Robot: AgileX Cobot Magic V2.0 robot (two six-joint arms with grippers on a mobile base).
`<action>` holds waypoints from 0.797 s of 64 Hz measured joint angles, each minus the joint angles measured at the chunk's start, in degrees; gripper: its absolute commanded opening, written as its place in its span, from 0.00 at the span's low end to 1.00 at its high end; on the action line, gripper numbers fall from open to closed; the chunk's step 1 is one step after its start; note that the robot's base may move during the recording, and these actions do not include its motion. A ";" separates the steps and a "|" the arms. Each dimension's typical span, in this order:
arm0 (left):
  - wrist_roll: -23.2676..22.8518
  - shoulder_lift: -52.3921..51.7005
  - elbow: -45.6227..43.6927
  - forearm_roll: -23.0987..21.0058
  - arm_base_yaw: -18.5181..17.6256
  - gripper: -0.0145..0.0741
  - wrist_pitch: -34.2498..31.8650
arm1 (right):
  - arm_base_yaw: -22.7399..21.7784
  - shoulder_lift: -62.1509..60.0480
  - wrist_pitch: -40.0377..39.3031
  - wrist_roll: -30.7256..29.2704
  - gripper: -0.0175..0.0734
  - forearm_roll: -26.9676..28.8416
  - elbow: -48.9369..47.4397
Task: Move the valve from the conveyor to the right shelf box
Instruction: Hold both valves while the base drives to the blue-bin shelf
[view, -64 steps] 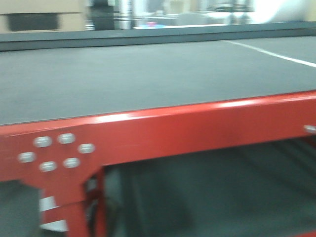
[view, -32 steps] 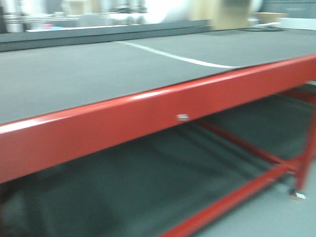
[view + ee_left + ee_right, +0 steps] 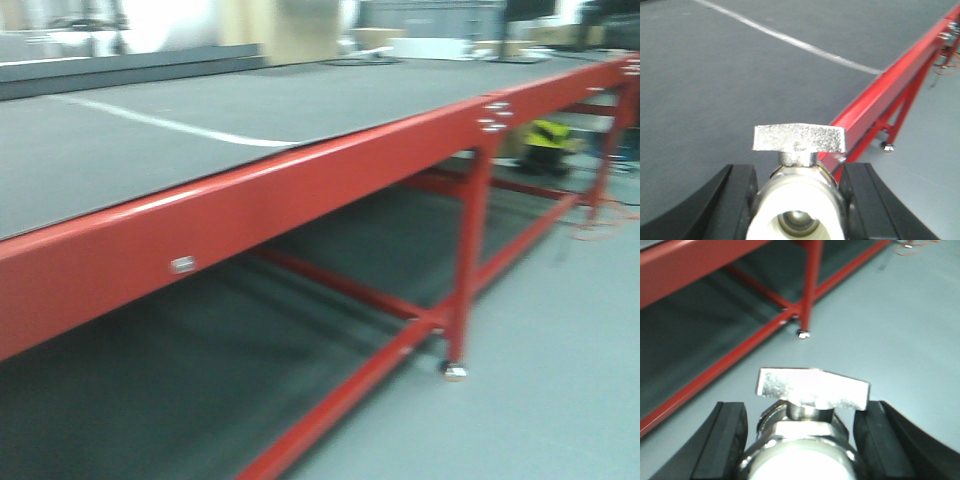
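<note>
In the left wrist view a silver valve (image 3: 799,200) with a flat T-handle (image 3: 799,138) and a white bore sits between the black fingers (image 3: 735,200) of my left gripper (image 3: 800,172), which is shut on it above the dark grey conveyor (image 3: 715,75). My right gripper (image 3: 802,412) is shut on a second silver valve (image 3: 800,450) and hangs over the grey floor (image 3: 900,315) beside the conveyor's red frame (image 3: 765,332). The front view shows the conveyor (image 3: 150,150) and its red edge strip (image 3: 300,190). The right shelf box is out of view.
A white line (image 3: 170,125) crosses the belt. Red legs (image 3: 465,280) and cross-bars stand under the conveyor, with a foot (image 3: 455,370) on the grey floor (image 3: 560,380). A yellow object (image 3: 548,135) and orange cable lie at the far right.
The front view has swept to the right along the conveyor. The bolted corner plate has left the picture, and a red leg, the floor and the yellow object have come into it.
</note>
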 measured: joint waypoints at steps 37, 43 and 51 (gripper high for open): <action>0.00 0.00 0.00 0.00 0.00 0.04 0.00 | 0.00 0.00 0.00 0.00 0.01 0.00 0.00; 0.00 0.00 0.00 0.00 0.00 0.04 0.00 | 0.00 0.00 0.00 0.00 0.01 0.00 0.00; 0.00 0.00 0.00 0.00 0.00 0.04 0.00 | 0.00 0.00 0.00 0.00 0.01 0.00 0.00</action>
